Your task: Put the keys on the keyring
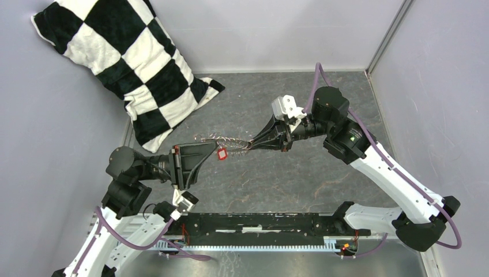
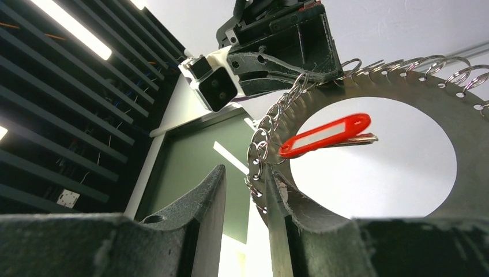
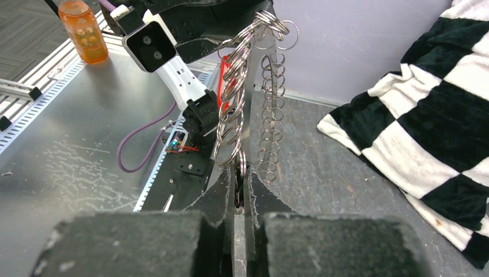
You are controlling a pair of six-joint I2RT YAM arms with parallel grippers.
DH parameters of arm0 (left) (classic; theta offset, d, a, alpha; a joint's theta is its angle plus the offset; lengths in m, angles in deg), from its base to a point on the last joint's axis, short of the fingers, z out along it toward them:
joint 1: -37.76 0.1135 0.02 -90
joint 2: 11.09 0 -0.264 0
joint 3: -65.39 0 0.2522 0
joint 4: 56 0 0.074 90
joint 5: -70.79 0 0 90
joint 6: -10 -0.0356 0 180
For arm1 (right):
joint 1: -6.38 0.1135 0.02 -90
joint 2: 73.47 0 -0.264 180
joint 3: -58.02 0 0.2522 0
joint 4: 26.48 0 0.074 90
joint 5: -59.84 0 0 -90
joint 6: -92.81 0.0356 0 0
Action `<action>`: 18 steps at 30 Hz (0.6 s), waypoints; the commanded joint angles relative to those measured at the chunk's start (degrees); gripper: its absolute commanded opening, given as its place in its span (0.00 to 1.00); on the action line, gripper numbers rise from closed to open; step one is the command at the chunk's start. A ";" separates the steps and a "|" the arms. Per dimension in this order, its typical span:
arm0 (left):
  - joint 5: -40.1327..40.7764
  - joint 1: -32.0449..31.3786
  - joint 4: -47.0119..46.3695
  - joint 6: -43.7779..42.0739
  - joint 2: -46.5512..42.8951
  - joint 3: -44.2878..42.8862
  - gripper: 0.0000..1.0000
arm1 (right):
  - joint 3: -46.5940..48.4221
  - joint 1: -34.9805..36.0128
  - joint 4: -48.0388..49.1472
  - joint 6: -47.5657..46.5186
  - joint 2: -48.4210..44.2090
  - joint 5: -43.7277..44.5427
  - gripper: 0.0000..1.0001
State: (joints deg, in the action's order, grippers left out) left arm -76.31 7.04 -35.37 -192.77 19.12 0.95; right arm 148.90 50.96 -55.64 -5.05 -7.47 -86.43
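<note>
The keyring (image 1: 228, 141) is held in mid-air between the two arms. It is a flat metal ring (image 2: 415, 95) with a hollow centre, fringed with small split rings (image 3: 233, 104). My right gripper (image 1: 252, 144) is shut on its edge, and both pads pinch the plate (image 3: 239, 179). The key with the red tag (image 1: 221, 154) hangs in the hollow centre (image 2: 326, 134), apparently hooked to a small ring at the outer edge. In the right wrist view only a red strip of the tag (image 3: 221, 86) shows. My left gripper (image 1: 212, 151) is open (image 2: 245, 176). The plate lies against one finger, with a wide gap to the other.
A black-and-white checkered pillow (image 1: 138, 63) leans in the back left corner (image 3: 427, 115). An orange bottle (image 3: 83, 32) stands on the metal sheet beyond the near edge. The black base rail (image 1: 259, 222) runs between the arm bases. Grey walls close in the left, back and right.
</note>
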 commanded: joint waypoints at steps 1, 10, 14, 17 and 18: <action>-0.37 0.04 -1.51 0.46 0.62 -1.27 0.39 | 0.22 0.33 3.21 0.90 -1.21 -2.43 0.01; -0.48 0.05 -1.51 -0.33 1.32 -1.03 0.40 | -0.63 0.60 6.43 3.48 -1.64 -3.48 0.01; -0.43 0.04 -1.51 -1.35 1.74 -1.23 0.40 | -1.17 0.94 7.26 4.10 -1.83 -3.49 0.01; -0.02 0.03 -2.20 -1.98 1.88 -1.44 0.40 | -1.18 0.94 6.60 3.65 -1.84 -3.33 0.01; 0.01 0.05 -3.84 -1.23 1.68 -0.99 0.40 | -1.18 0.94 6.39 3.43 -1.85 -3.12 0.01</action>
State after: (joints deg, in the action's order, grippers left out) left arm -76.35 7.04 -35.50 -192.86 20.20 0.95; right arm 147.63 51.11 -51.92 -2.12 -7.73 -87.09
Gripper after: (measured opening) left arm 0.400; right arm 0.046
